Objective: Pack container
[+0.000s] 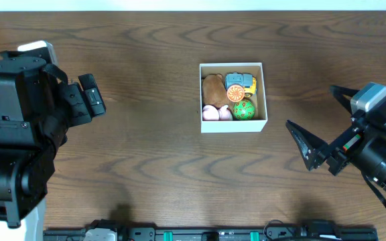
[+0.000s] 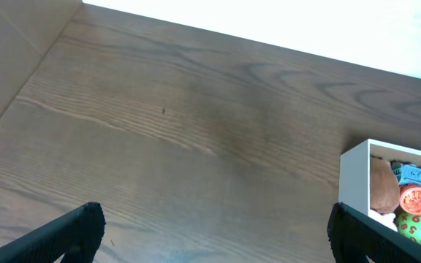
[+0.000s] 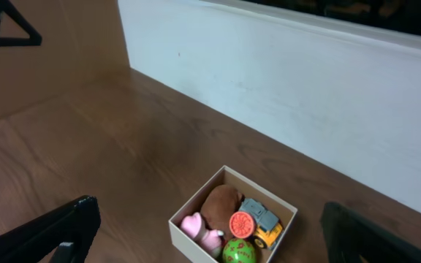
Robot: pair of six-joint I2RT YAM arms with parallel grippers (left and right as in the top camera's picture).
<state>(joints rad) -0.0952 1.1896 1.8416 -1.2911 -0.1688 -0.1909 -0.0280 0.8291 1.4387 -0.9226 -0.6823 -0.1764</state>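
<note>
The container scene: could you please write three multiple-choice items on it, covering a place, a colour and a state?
1. Where does the container stand?
A. near the middle of the table
B. at its left edge
C. lifted in the air
2. What colour is the spotted ball inside it?
A. blue
B. green
C. white
3. How do the jaws of the left gripper and right gripper stand?
A. both shut on toys
B. left shut, right open
C. both open, empty
Answers: 1 A, overhead shows it resting mid-table; 2 B, green with red spots; 3 C, each wrist view shows jaws wide apart, empty.
</note>
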